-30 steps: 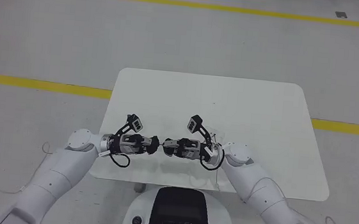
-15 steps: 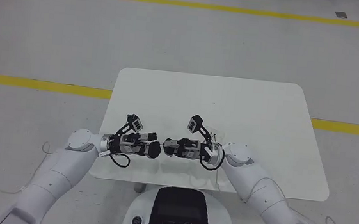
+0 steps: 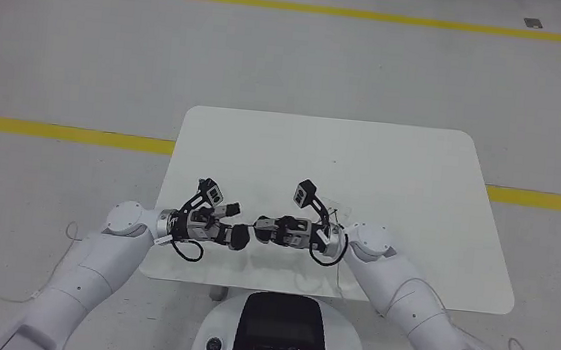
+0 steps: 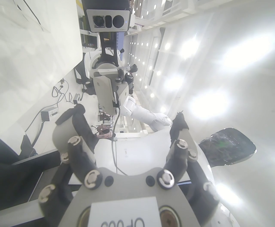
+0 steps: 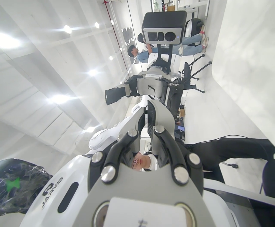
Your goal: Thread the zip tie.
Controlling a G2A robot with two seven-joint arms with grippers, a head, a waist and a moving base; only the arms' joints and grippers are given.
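My two grippers face each other tip to tip over the near edge of the white table (image 3: pixel 362 162). The left gripper (image 3: pixel 239 234) (image 4: pixel 126 114) is open, its black-tipped fingers (image 4: pixel 73 120) spread wide with nothing between them. The right gripper (image 3: pixel 261 226) (image 5: pixel 149 107) is shut, its grey fingers pressed together. The zip tie (image 3: pixel 252 224) shows as a thin dark sliver between the two grippers, held at the right gripper's tips; most of it is too thin to make out. The left wrist view also shows the right gripper (image 4: pixel 112 107) straight ahead.
The tabletop beyond the grippers is bare white. The table's near edge (image 3: pixel 251 285) runs just below both wrists. A yellow floor line (image 3: pixel 63 134) passes behind the table.
The left gripper's fingers have spread open. The right gripper has stayed shut in the same place.
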